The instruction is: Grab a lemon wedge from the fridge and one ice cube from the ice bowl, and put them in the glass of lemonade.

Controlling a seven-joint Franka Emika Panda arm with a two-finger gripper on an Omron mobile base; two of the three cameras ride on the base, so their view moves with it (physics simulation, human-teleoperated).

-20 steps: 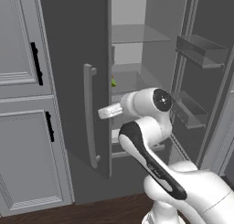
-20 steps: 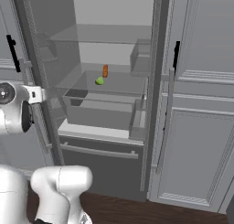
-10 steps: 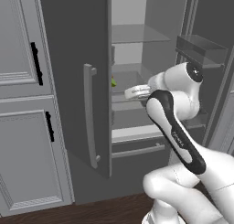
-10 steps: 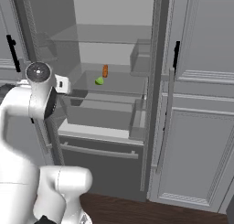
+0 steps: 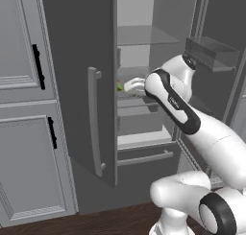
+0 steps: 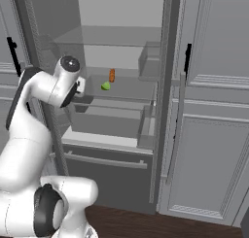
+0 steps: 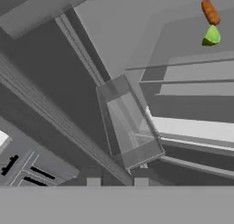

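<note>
Step in hand, as I read it: reaching into the fridge (image 6: 121,47) for the lemon wedge (image 6: 105,86); nothing picked yet. My gripper (image 7: 117,182) sits at the left side of the open fridge, at about shelf height, pointing in; only the two tips show at the bottom of the hand view, a small gap between them, nothing between them, so I call it slightly open and empty, though how wide exactly I cannot tell. The wedge lies on the glass shelf (image 6: 129,89), toward its left half and near the front edge, just beside the orange stick (image 6: 112,75), which sits a bit further back; the two look apart, not touching. In the hand view the wedge (image 7: 211,36) is far off in the top right corner, so to do this well I should swing the hand to centre it, open the jaws wider before closing in, come in low over the shelf edge, and take the wedge only, clear of the orange stick (image 7: 210,11). Risk: nudging the tiny piece backwards or sideways. Containers: the clear drawer (image 6: 109,120) under the shelf looks empty; the door bin (image 5: 211,49) on the right door looks empty too.
</note>
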